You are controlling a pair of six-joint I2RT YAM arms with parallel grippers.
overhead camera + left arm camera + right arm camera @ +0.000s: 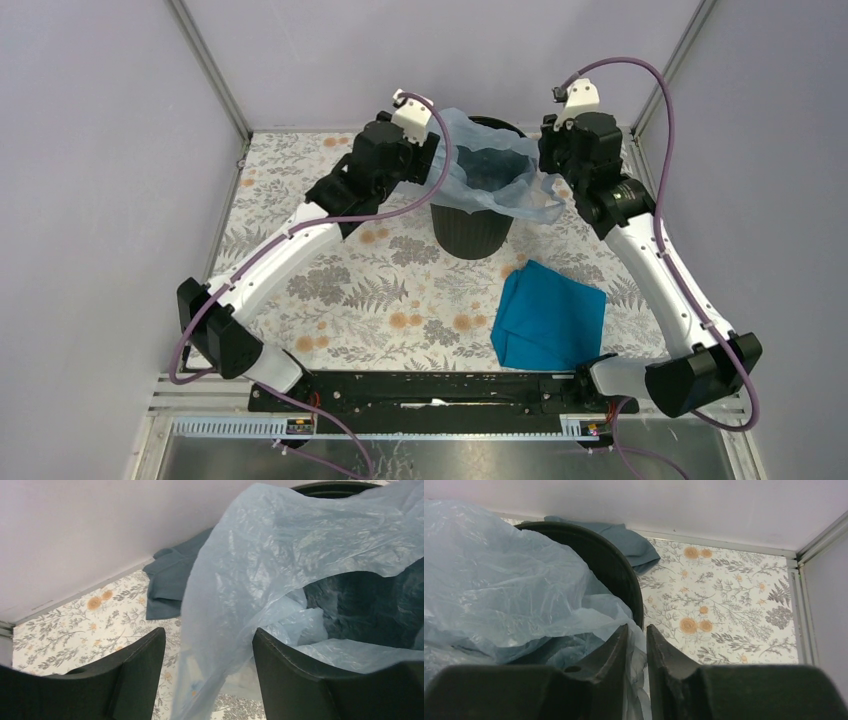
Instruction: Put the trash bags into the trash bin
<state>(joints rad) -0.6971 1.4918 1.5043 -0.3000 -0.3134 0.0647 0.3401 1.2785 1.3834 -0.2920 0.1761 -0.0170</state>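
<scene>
Black claws (636, 650) pinch wrinkly translucent film bag (490, 160) over round bin (470, 230).

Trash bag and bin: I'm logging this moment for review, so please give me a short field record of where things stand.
bag: pale blue trash bag draped over the trash bin, partly inside, film spilling over its right rim
left gripper: jaws apart, bag film hanging between them
right gripper: jaws nearly closed on the bag's edge at the bin's rim
teal cloth: lying on the table, in front of the bin
grey-blue cloth: behind the bin
</scene>
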